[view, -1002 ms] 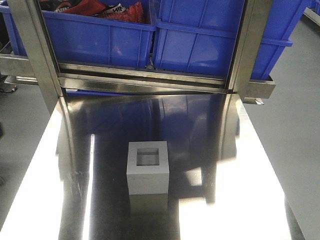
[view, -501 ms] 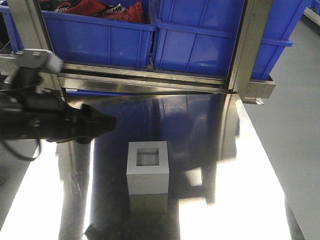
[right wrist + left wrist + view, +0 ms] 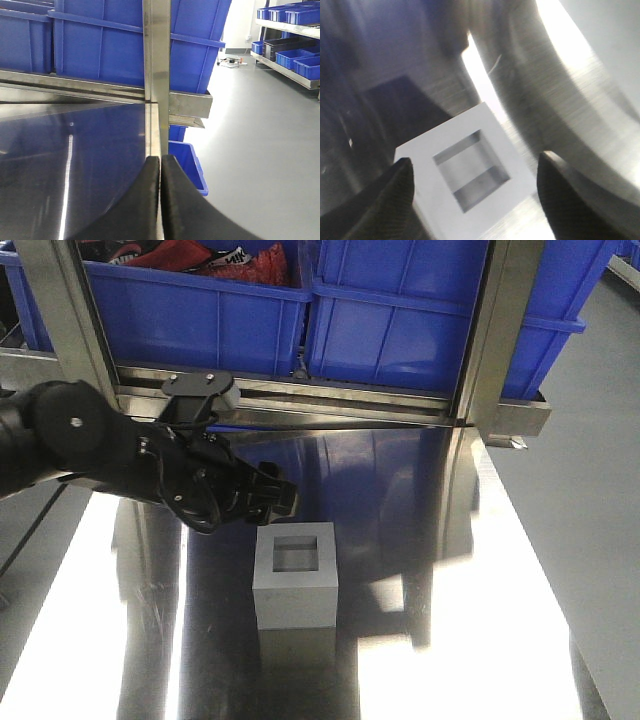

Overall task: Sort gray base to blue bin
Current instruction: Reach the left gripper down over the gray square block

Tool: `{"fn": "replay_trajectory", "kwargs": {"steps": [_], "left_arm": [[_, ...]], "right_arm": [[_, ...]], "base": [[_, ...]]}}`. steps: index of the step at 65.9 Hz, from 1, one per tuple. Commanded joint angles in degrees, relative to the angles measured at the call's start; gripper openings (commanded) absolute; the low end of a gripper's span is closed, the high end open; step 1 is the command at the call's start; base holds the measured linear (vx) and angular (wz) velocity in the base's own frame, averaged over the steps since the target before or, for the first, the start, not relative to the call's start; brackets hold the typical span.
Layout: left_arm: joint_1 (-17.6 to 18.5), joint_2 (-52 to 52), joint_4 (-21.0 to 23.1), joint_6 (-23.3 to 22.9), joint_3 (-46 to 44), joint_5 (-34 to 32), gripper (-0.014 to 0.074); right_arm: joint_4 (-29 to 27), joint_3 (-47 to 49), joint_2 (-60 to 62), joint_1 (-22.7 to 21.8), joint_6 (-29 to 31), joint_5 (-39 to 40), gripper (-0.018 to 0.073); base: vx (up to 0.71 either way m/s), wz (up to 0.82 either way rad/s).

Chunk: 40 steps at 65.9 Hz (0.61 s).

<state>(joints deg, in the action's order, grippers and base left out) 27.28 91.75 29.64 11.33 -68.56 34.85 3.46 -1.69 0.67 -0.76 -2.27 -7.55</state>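
front view
block: the gray base [image 3: 295, 575] stands upright on the steel table [image 3: 480, 620], square recess facing up, near the middle of the top.
left arm: the black arm reaches in from the left; the left gripper [image 3: 280, 498] hangs just behind and above the block's far left corner, apart from it.
bins: a blue bin [image 3: 400, 330] sits on the rack behind the table, well apart from the block; a second blue bin [image 3: 190, 320] beside it holds red items.

left wrist view
block: the gray base [image 3: 470, 175] lies below, between the two fingers.
left hand: the left gripper [image 3: 475, 165] is spread wide, one black finger [image 3: 395, 200] on each side of the block; contact cannot be told.

right wrist view
right hand: the right gripper [image 3: 161, 200] has its fingers pressed together, nothing between them.
surroundings: it faces a steel post [image 3: 157, 75] at the table edge; the block is out of view.
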Motion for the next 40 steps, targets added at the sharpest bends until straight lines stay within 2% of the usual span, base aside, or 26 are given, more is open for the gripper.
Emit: {"fn": "replay_trajectory", "kwargs": {"steps": [1,6,14,26,40], "left_arm": [[0.68,-0.38,-6.24,-8.31,-3.73,-0.23,0.0503],[0.87,0.32,-11.25,-13.54,-4.22,0.19,0.0503],[0.87,1.26,-14.56,-18.84,-4.22,0.46,0.0503],[0.94,2.50,-12.43,-19.39,-4.22,0.53,0.0503],[1.47,4.23,-11.95,-19.31,-4.22,2.71,0.0503]], "right_arm": [[0.32,-0.88,0.67,-0.23,0.37,4.27,-0.0009],[0.32,-0.88,0.67,-0.23,0.37,4.27,-0.0009],[0.32,-0.88,0.67,-0.23,0.37,4.27,-0.0009],[0.32,-0.88,0.67,-0.23,0.37,4.27,-0.0009],[0.32,-0.88,0.67,-0.23,0.37,4.27,-0.0009]], "base": [[0.00,0.00],[0.00,0.00],[0.00,0.00],[0.00,0.00],[0.00,0.00]]}}
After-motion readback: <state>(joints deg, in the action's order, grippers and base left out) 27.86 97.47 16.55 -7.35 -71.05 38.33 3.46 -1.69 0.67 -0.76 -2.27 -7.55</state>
